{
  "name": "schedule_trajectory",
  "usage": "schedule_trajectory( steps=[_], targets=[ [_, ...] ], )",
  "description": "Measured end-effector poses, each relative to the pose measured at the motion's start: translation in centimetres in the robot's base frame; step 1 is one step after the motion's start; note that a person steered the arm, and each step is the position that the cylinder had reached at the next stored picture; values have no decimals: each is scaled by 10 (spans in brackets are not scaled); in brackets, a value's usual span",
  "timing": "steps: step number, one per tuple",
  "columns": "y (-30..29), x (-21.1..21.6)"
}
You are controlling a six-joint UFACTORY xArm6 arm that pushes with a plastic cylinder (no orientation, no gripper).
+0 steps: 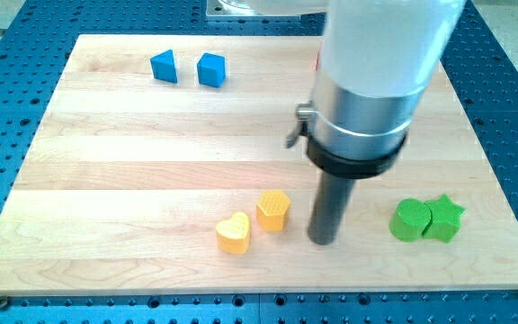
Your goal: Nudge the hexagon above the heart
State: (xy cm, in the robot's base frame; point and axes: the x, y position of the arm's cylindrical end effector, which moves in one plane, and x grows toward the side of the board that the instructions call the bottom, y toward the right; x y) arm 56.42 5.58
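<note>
- hexagon, yellow-orange [274, 210], sits low on the wooden board [106, 180], touching or just beside the yellow heart [233, 233], up and to the view's right of it.
- my tip [322, 241] rests just to the hexagon's right, apart from it; likely placed there to push it leftward until it lies over the heart.
- no jaws on this rod, so nothing is held.
- two blue blocks [187, 68] at the view's top left and the green pair [427, 220] at the right lie well clear.
</note>
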Motion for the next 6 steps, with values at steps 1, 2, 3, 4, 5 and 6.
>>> schedule_trajectory(
  steps=[1,2,3,4,5,6],
  targets=[
    [-21,-23],
    [-28,-57],
    [-39,-85],
    [-39,-114],
    [-39,-154],
    [-41,-213]
  ],
)
